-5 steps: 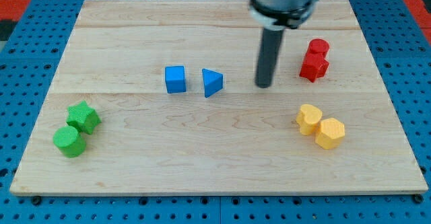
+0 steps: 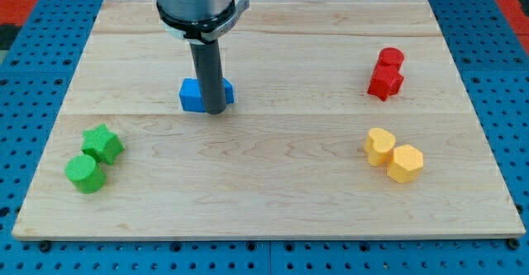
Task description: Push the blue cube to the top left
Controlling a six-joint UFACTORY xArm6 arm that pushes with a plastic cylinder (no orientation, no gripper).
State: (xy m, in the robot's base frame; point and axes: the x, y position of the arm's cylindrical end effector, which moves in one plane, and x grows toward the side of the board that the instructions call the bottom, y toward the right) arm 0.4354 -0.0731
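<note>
The blue cube (image 2: 191,96) sits on the wooden board (image 2: 264,201), left of centre. My tip (image 2: 215,111) is down on the board right against the cube's right side, and the dark rod hides part of the cube. A sliver of the blue triangular block (image 2: 229,92) shows just right of the rod; most of it is hidden behind the rod. I cannot tell whether the two blue blocks touch.
A green star block (image 2: 102,144) and a green cylinder (image 2: 84,173) lie at the view's lower left. Two red blocks (image 2: 386,73) sit at the upper right. Two yellow blocks (image 2: 393,155) sit at the lower right.
The rod has swept left from right of the blue triangle to the blue cube. The cube has slid a little left, and the triangle is now mostly hidden behind the rod.
</note>
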